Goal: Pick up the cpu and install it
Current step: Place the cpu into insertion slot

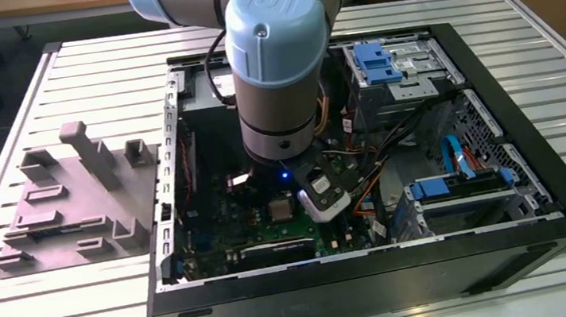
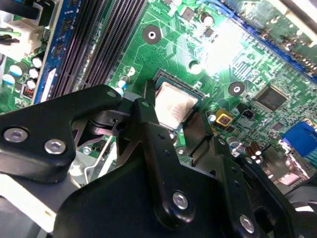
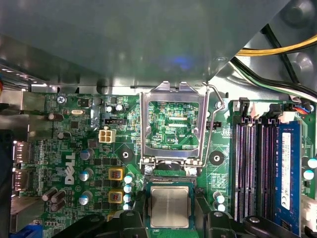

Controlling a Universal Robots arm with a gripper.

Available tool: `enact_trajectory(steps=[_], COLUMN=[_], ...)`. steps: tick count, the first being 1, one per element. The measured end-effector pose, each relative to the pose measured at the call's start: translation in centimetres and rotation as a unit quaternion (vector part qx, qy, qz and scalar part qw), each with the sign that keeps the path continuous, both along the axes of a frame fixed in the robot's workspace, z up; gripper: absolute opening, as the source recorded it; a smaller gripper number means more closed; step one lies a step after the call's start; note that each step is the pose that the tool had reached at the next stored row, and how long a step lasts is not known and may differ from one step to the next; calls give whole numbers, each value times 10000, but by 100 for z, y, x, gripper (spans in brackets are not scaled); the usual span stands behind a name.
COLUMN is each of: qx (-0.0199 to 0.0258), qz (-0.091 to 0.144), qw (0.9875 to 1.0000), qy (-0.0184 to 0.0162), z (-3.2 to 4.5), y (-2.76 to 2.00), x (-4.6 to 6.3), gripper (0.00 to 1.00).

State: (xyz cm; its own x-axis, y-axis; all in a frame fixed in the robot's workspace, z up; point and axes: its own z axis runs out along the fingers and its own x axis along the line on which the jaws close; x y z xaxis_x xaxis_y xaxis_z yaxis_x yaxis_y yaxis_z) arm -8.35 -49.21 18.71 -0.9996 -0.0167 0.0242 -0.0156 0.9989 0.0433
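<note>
The cpu (image 3: 169, 206) is a silvery square chip lying flat in the socket of the green motherboard (image 3: 74, 148). In the second wrist view the cpu (image 2: 173, 104) shows between the two black fingers (image 2: 148, 129). My gripper (image 3: 169, 210) hangs low over it, one finger on each side. There is no gap between each finger and the chip's edges, so the gripper is closed on the chip. The socket's metal load plate (image 3: 171, 124) stands flipped up beyond the chip, with its wire lever (image 3: 213, 124) raised beside it.
The arm (image 1: 273, 72) reaches down into an open black computer case (image 1: 382, 275) on a slatted table. Memory slots (image 3: 252, 168) run beside the socket, and yellow and black cables (image 3: 277, 49) hang near. Drive bays with blue parts (image 1: 379, 63) fill the exterior view's right. A grey fixture (image 1: 74, 202) stands outside the case.
</note>
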Motion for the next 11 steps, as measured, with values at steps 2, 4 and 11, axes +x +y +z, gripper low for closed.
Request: enact_trajectory(steps=[2,4,11], qx=[0,2,2], qz=[0,0,0], qw=[10000,10000,10000], qy=[0,-1,-1], z=[-2,-6,-10], y=[0,1,1], x=[0,0,0], gripper=[47,47,47])
